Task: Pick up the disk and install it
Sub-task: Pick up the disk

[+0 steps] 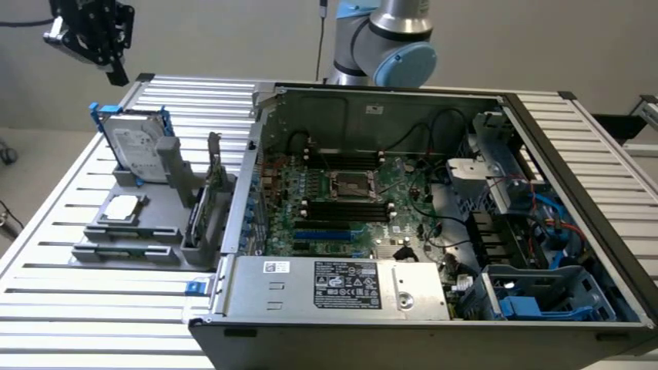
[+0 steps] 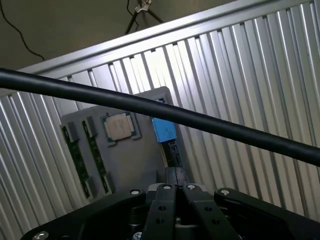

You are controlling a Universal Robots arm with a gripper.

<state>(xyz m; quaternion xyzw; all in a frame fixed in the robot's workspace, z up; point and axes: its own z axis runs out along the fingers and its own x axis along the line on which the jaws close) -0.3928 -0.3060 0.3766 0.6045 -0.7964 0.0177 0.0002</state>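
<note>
The gripper (image 2: 173,176) is matt black with small bright metal screw heads, and a smooth, faintly glossy black cable (image 2: 200,122) crosses just in front of it. Below it, the disk (image 1: 132,145) shows dull silver-grey metal, a white paper label and a blue plastic edge, standing in a matt grey plastic holder (image 1: 134,231). Beneath the gripper the table (image 1: 62,308) is ribbed, pale brushed metal, and farther away the computer case (image 1: 411,108) is bare, dull sheet metal.
</note>
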